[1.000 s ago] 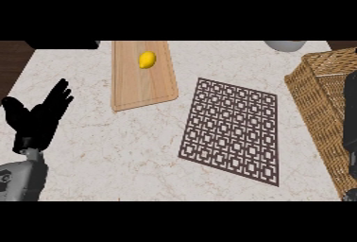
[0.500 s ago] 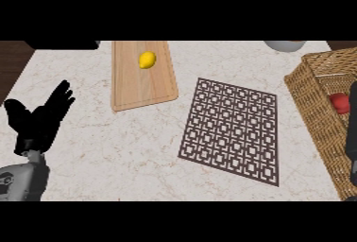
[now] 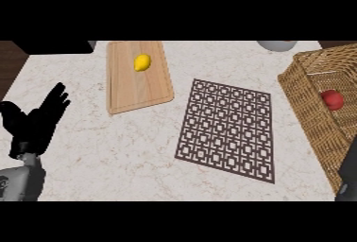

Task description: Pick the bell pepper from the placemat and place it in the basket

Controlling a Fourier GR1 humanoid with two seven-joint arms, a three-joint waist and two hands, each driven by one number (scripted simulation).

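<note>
**Pepper lies in the basket; left hand rests open at the counter's edge**

At the far left, the left hand (image 3: 35, 124) rests over the counter (image 3: 105, 142), its fingers (image 3: 55, 97) straight and close together, pointing up and a little to the right, with the thumb out to the left. It holds nothing and touches none of the things. Its grey forearm comes in from the lower left corner.

Up and to the right of those fingertips, well apart from them, lies a wooden board (image 3: 140, 85), long and set slightly aslant. A small yellow fruit (image 3: 141, 62) sits on the board's upper half, far beyond the fingertips.

Farther right, in the middle of the counter, lies the placemat (image 3: 226, 128), dark brown with a lattice pattern, tilted so that its lower corner points right. Nothing rests on it.

At the top, right of the mat, part of a grey round thing (image 3: 276, 45) shows.

At the far right stands the wicker basket (image 3: 307, 111). The red pepper (image 3: 333, 99) lies inside it, against the basket's floor, across the whole counter from the left fingers.

A dark shape at the lower right edge may be the right arm; no right hand shows, so its fingers cannot be told.
</note>
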